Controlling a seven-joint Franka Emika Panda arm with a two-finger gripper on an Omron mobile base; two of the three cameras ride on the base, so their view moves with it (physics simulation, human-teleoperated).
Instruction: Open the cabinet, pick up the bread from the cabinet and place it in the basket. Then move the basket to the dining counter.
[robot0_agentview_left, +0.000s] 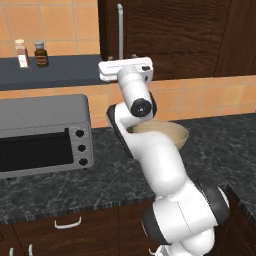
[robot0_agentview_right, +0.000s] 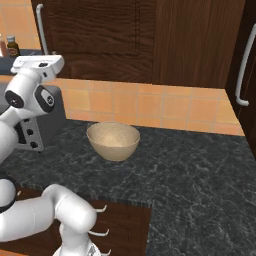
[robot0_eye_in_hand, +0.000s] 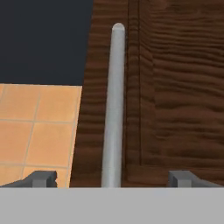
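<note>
The cabinet (robot0_eye_in_hand: 175, 87) is dark brown wood and its door is shut. Its long silver bar handle (robot0_eye_in_hand: 114, 109) runs upright between the two tips of my gripper (robot0_eye_in_hand: 112, 178), which is open and holds nothing. In the left base view my white hand (robot0_agentview_left: 125, 69) is raised at the lower end of the handle (robot0_agentview_left: 120, 30). The round tan basket (robot0_agentview_right: 113, 140) stands empty on the black worktop below, partly behind my arm in the left base view (robot0_agentview_left: 175, 132). The bread is hidden. The dining counter is out of view.
A grey toaster oven (robot0_agentview_left: 45, 132) stands on the black granite worktop (robot0_agentview_left: 220, 145) to the left of the basket. Two small bottles (robot0_agentview_left: 30, 54) sit on a dark shelf at the upper left. A second tall door with a silver handle (robot0_agentview_right: 242, 65) is at the right.
</note>
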